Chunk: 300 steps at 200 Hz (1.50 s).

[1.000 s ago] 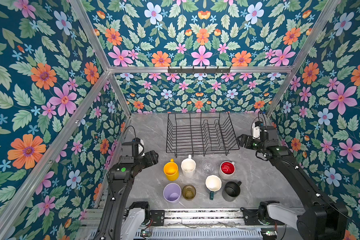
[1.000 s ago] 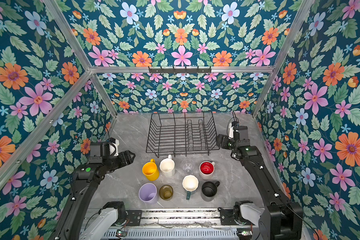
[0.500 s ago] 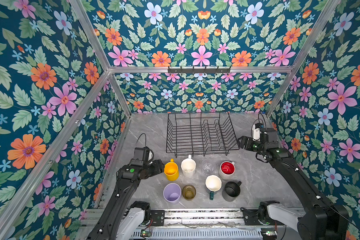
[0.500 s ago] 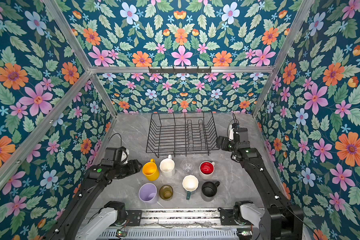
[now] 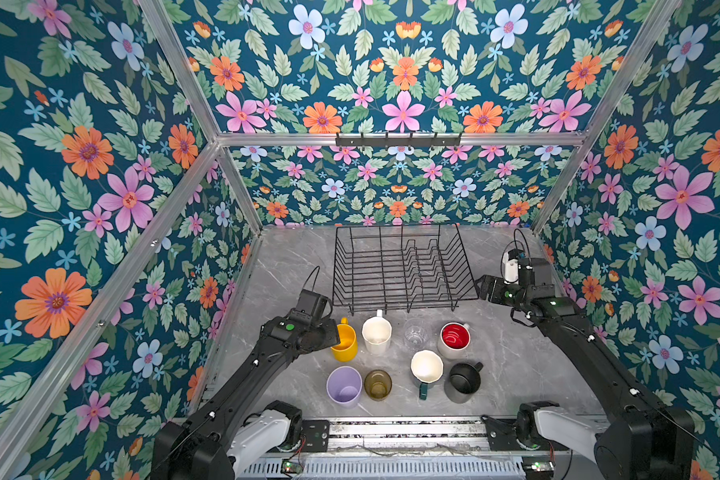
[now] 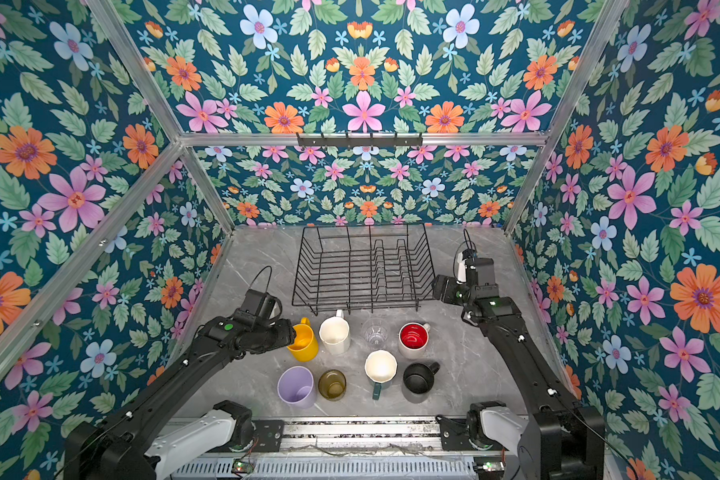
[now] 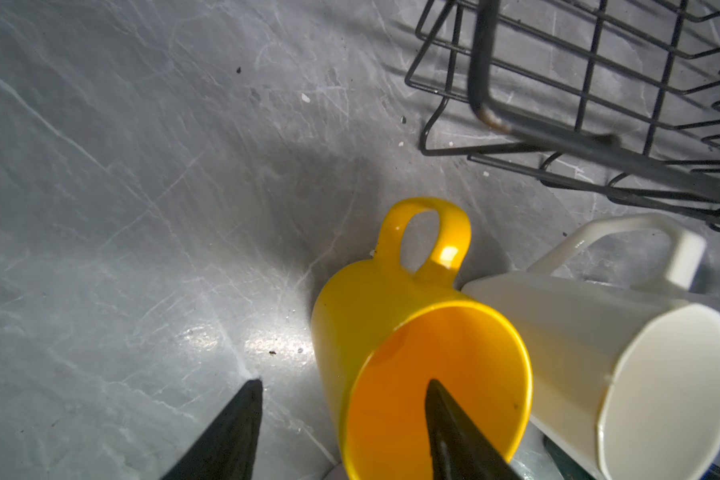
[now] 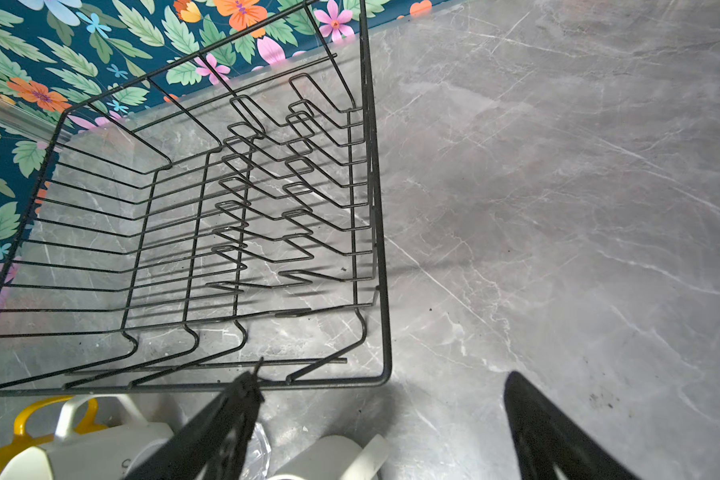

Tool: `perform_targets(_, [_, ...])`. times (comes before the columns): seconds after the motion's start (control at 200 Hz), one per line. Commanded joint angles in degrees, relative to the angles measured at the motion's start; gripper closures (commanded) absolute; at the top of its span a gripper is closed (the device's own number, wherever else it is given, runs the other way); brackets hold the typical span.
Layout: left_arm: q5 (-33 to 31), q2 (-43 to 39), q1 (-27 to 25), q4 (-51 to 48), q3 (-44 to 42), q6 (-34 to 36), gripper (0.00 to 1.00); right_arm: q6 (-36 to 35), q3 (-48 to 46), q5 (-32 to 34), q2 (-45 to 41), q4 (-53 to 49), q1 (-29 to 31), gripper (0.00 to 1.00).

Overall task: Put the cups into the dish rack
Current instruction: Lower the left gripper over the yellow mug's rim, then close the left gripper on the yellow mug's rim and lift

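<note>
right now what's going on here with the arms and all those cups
The left gripper is at the yellow mug, jaws open, one finger inside and one outside its wall, not clamped. The right gripper hangs open and empty by a front corner of the dish rack. The rack is empty; all eight cups stand on the table in front of it.

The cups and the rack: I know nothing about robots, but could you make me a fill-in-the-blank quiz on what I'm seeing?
1. The dish rack is empty; all ____ cups stand on the table.
2. One of the left fingers points into the ____ mug.
3. Between the tall white mug and the red-inside mug stands a clear ____.
4. The right fingers, beside the rack, hold ____.

Missing words: eight; yellow; glass; nothing.
</note>
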Motion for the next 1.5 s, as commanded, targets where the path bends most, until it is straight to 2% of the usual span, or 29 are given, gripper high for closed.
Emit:
perform_targets(0.0, [-1.5, 0.9, -0.6, 2.4, -0.6, -1.5, 0.38, -0.1, -0.1, 0.3, 0.0, 1.1, 0.0, 0.08])
perform_targets(0.235, [-2.1, 3.4, -1.3, 5.2, -1.9, -2.4, 0.47, -0.1, -0.3, -0.1, 0.1, 1.2, 0.0, 0.08])
perform_targets(0.66, [-2.5, 4.2, -1.5, 5.0, -2.7, -2.1, 0.75, -0.2, -0.5, -0.3, -0.3, 1.0, 0.0, 0.08])
perform_targets(0.89, [-3.1, 3.4, -1.5, 3.5, -2.1, -1.5, 0.85, -0.1, -0.5, -0.4, -0.3, 0.9, 0.0, 0.09])
perform_targets(1.045, [-3.5, 3.0, -1.5, 2.2, -1.5, -1.3, 1.00, 0.0, -0.5, -0.6, -0.2, 1.0, 0.0, 0.09])
perform_targets(1.495, [-6.1, -2.8, -1.6, -6.1, 4.6, -0.6, 1.00, 0.1, 0.0, -1.7, -0.7, 0.9, 0.0, 0.09])
